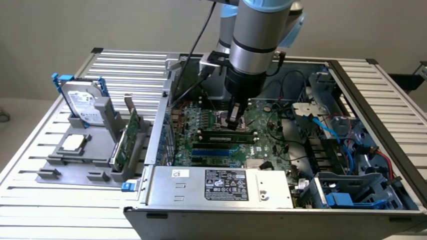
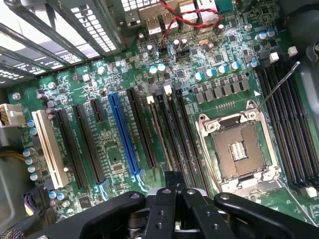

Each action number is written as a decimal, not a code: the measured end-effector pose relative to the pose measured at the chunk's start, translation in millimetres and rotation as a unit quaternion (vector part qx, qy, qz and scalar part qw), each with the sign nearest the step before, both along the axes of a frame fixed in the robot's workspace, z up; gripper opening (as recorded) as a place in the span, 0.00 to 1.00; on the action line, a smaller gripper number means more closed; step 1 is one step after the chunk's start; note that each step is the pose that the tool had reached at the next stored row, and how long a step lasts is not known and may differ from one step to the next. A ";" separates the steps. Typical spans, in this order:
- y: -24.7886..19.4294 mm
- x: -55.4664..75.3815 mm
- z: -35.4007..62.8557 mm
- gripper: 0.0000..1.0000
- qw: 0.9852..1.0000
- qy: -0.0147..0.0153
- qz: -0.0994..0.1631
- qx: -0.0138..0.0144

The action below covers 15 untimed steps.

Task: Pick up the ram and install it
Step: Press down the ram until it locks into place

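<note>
Sitting in a slot on the motherboard (image 1: 220, 135), the ram (image 1: 227, 133) lies directly under the gripper (image 1: 233, 122), its long axis crosswise to the exterior view, beside the open processor socket (image 2: 239, 149). The fingers look pinched together just above it; they do not clamp the stick.

Even, soft daylight-like brightness across the slatted table (image 1: 373, 95), deeper shade inside the computer case (image 1: 200, 210) around the motherboard (image 2: 124, 149), blown-out glare beyond the case's vent slots, gripper (image 2: 167, 199) dark and perhaps slightly out of focus beside the motherboard
</note>
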State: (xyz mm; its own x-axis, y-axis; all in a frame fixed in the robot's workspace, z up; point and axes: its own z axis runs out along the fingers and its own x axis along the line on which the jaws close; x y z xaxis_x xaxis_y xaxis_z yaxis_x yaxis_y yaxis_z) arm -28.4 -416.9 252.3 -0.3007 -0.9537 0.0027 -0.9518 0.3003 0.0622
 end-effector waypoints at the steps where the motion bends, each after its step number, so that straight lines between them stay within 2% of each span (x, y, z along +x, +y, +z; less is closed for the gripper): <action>1: -0.2 -0.3 0.0 0.11 1.000 -0.001 0.000 0.000; 10: -0.4 -0.5 0.0 0.11 1.000 -0.010 -0.016 0.000; 15: -0.5 -0.5 0.7 0.11 0.999 -0.011 -0.034 0.000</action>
